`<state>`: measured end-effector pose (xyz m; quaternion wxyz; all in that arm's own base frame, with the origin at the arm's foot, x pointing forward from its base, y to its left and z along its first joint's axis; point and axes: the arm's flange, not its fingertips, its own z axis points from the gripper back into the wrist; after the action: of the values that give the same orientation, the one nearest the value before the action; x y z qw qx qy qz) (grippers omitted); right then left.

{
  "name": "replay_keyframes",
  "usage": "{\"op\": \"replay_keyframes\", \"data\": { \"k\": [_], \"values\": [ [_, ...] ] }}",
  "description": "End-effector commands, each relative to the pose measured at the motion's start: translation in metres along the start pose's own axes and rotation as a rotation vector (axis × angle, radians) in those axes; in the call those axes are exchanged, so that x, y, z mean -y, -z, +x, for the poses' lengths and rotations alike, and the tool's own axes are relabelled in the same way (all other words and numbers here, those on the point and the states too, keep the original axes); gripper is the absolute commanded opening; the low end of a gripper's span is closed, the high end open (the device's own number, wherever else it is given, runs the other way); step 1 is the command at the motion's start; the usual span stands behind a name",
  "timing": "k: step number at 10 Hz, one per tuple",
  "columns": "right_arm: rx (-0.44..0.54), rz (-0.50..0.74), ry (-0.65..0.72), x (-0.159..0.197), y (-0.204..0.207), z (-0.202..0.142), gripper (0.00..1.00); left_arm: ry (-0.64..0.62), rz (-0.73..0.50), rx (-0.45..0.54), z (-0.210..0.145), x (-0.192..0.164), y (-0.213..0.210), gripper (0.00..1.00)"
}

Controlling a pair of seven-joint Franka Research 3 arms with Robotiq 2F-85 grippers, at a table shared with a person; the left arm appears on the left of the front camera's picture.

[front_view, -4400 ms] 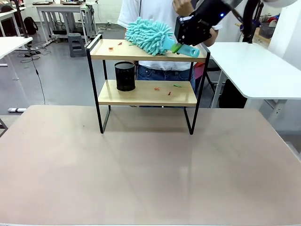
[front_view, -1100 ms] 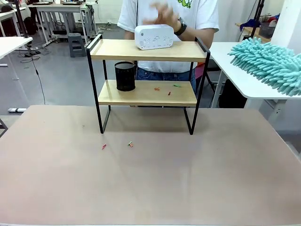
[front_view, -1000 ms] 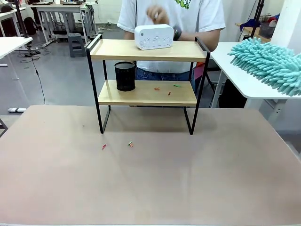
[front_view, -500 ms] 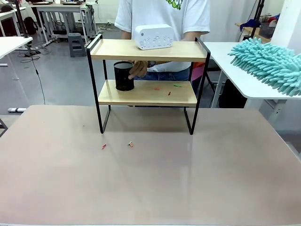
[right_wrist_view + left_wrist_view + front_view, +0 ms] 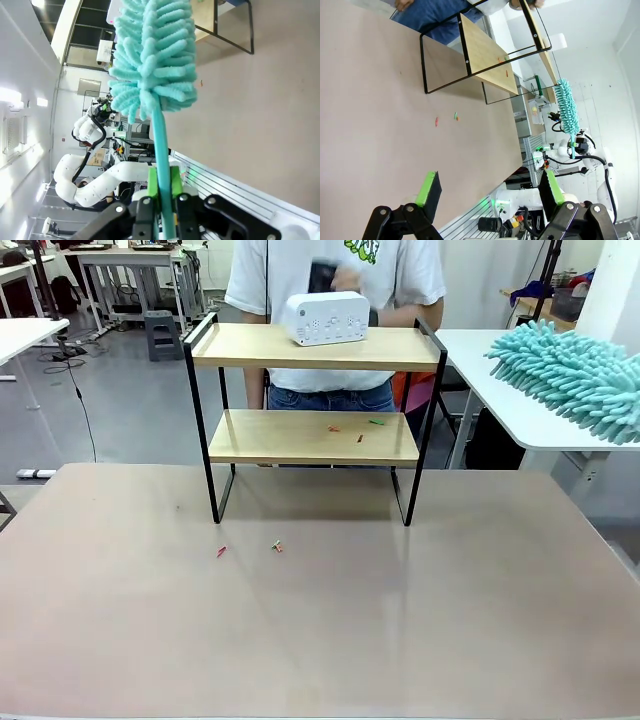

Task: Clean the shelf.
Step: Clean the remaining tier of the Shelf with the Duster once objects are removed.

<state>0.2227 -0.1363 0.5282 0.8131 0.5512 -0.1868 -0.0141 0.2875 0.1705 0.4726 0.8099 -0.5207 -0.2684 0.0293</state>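
The shelf (image 5: pixel 250 344) stands at the table's far side, two light boards in a black frame. A white box-shaped device (image 5: pixel 327 319) sits on its top board. Small red and green scraps (image 5: pixel 358 430) lie on the lower board. Behind it a person holds a black cup (image 5: pixel 321 274) up at chest height. The teal fluffy duster (image 5: pixel 572 380) hangs at the right, and my right gripper (image 5: pixel 162 183) is shut on its handle (image 5: pixel 161 145). My left gripper (image 5: pixel 489 187) is open over the near table, holding nothing, with the shelf (image 5: pixel 487 47) far ahead of it.
Two small scraps (image 5: pixel 221 551) (image 5: pixel 277 546) lie on the brown table (image 5: pixel 320 640) in front of the shelf. A white side table (image 5: pixel 530 380) stands at the right under the duster. The person stands close behind the shelf.
The person's hand took the black cup off the lower board and lifted it up behind the top board. My right gripper moved the duster from the shelf's top board over to the right; my left gripper stayed put.
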Motion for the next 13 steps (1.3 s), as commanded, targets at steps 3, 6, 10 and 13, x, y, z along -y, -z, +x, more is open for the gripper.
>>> {"op": "replay_keyframes", "data": {
  "k": [3, 6, 10, 13],
  "values": [
    [-0.054, -0.018, -0.020, -0.015, -0.001, -0.013, 0.12, 0.018, -0.022, 0.017, 0.001, 0.001, 0.002, 1.00],
    [-0.293, -0.159, -0.066, -0.034, 0.050, -0.060, 0.12, 0.018, -0.022, 0.017, 0.001, 0.001, 0.002, 1.00],
    [-0.412, -0.176, -0.131, -0.038, 0.182, -0.054, 0.12, 0.018, -0.022, 0.017, 0.001, 0.001, 0.002, 1.00],
    [-0.430, -0.224, -0.137, -0.072, 0.161, -0.019, 0.12, 0.018, -0.022, 0.017, 0.001, 0.001, 0.002, 1.00]
  ]
}}
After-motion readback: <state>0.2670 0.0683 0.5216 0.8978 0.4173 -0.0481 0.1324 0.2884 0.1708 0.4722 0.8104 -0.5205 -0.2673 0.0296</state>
